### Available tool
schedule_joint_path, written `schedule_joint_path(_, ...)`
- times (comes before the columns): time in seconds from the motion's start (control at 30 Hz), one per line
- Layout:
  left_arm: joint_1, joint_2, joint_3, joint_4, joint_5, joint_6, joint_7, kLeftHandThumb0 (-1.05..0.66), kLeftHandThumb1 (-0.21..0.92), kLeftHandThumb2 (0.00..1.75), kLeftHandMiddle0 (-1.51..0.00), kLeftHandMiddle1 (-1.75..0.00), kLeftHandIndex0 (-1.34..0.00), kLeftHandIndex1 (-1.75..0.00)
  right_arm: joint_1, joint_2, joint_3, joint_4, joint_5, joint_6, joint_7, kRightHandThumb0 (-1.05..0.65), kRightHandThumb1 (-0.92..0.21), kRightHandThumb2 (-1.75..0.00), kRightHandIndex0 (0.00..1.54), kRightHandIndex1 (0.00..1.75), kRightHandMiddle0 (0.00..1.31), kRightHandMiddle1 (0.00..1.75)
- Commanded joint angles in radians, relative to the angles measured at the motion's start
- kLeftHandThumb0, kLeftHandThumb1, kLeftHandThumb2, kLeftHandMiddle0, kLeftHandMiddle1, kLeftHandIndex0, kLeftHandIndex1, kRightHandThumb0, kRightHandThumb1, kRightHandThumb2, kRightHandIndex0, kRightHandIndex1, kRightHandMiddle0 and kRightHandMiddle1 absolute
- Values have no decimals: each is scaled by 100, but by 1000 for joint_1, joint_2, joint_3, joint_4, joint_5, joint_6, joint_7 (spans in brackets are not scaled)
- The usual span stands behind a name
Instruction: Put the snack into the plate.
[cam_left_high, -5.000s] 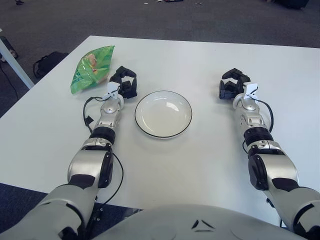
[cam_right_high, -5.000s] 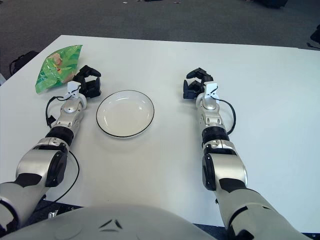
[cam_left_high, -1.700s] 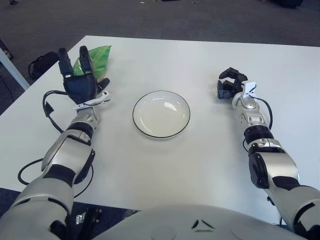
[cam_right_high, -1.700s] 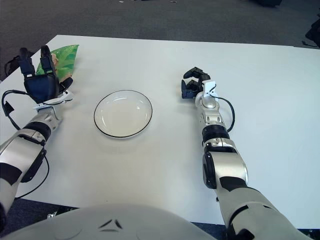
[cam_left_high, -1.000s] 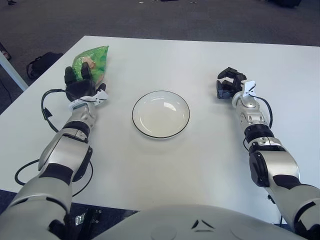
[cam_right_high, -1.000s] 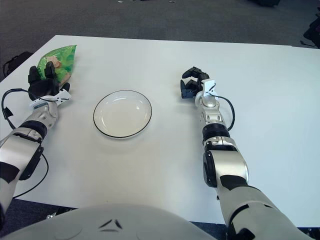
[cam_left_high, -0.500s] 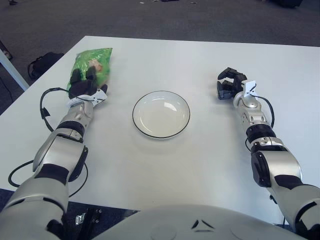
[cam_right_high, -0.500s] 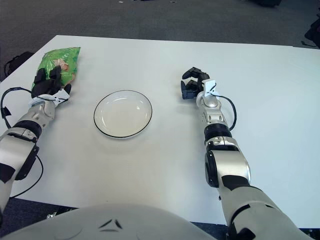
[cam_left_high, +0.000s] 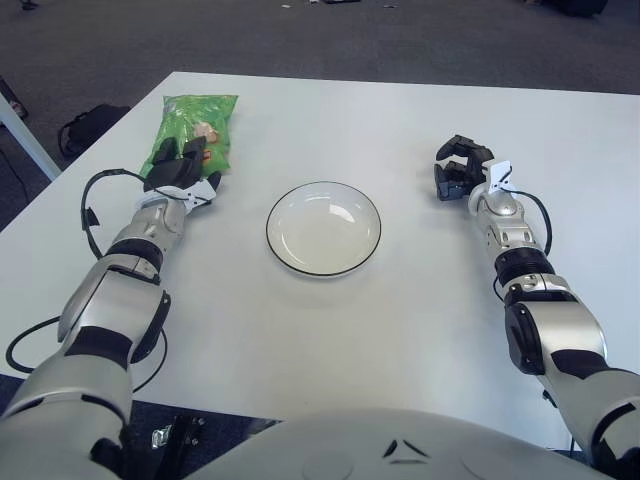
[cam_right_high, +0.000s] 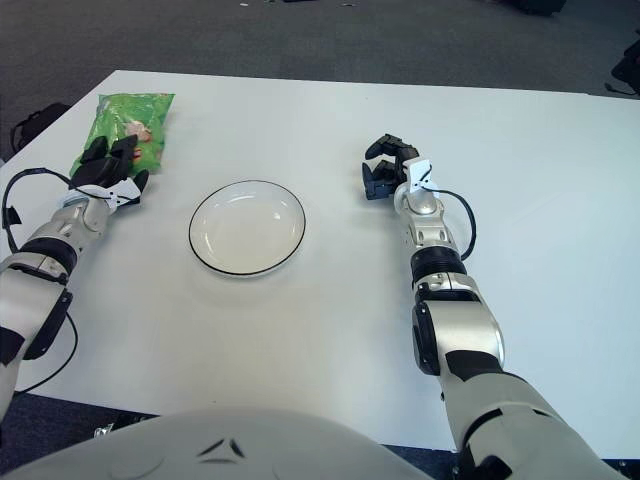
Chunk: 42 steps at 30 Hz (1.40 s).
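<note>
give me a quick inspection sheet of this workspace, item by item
surface: white table, flat.
job's things: green snack bag lies at the far left of the table; the white plate with a dark rim sits mid-table with nothing in it.
clutter: nothing seen on the table.
hands: left hand lies on the near end of the snack bag, fingers over it, grasp not confirmed; right hand is curled, holds nothing and sits to the right of the plate.
cables: black cable loops along the left forearm and the right forearm.
surroundings: dark carpet floor; a dark bag lies on it, left.
</note>
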Motion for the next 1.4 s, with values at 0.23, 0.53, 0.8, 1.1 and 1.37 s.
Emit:
schedule_joint_path(0.23,73,66,-122,-19,110,-182,42,-98,92,116,-32,-15,0,-75,80,25,0,61,-2,85,28,-1,-7,-158,81,175,61,164)
schedule_joint_path(0.53,121,142,-192,-74,179,-324,192,-91,92,114,-37,-19,0,-81,76,30,-12,55,-5,95,16,-1,-8,-153,79,175,65,156)
schedule_joint_path(0.8,178,247,-221,-197,231,-483,308,-91,92,114,-37,-21,0,-80,70,30,-2,57,-18,99,18,-1,-8,-154,79,175,66,156)
schedule_joint_path(1.1,258,356,-216,-329,292,-614,416,-88,92,109,-37,-22,0,-81,71,30,7,50,-26,95,17,-1,-5,-157,81,175,68,157)
schedule_joint_path(1.37,322,428,-180,-431,312,-688,446,-85,92,104,-35,-23,0,-79,68,32,6,44,-21,108,21,-1,-4,-158,82,175,69,156)
